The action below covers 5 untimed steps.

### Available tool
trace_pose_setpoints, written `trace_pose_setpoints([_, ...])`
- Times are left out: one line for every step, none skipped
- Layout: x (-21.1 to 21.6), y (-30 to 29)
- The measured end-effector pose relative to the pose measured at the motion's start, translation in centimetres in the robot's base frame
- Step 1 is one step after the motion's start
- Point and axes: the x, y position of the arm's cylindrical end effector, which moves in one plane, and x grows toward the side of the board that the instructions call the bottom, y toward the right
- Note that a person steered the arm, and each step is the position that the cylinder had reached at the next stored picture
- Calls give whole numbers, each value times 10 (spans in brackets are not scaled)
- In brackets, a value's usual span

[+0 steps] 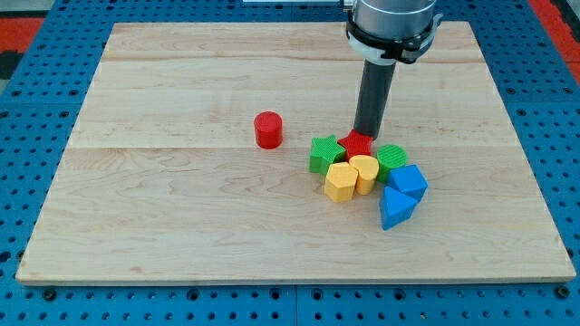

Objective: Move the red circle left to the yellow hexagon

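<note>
Board (181, 235): pale wood top, biggest thing in view; smooth, so blocks should slide freely on it.
Arm and rod: dark rod comes down from the far side, right of centre; there is no pincer on this rig, so nothing opens, closes or holds anything.
My tip (366, 133): sits at the far edge of the cluster, touching or just behind the red block (359, 143) there; its very end is partly masked by that block, so contact cannot be confirmed.
Cluster: blue blocks, two (409, 181) (396, 208), on the right and near side; green block (324, 152) on the left, star-like; green round block (392, 158) right of the red one; yellow block (364, 170) in the middle, shape unclear.
Yellow hexagon (340, 182): near-left edge of the cluster, touching the yellow block beside it.
Red circle (268, 129): short cylinder standing alone, left of the cluster and well apart from my tip.
Handling, judged: small, rigid, light; round wall will roll off a push that is not through its centre. No grip possible, pushing only.
Contact point, judged: it already lies left of the hexagon; press its far-left side to bring it close.
Hard to make out: shape of the red block under the rod; lower faces of the crowded blocks.
</note>
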Motion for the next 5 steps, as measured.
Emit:
trace_pose_setpoints([-1, 0])
trace_pose_setpoints([-7, 0])
trace_pose_setpoints([-14, -12])
trace_pose_setpoints([-48, -47])
trace_pose_setpoints([-54, -125])
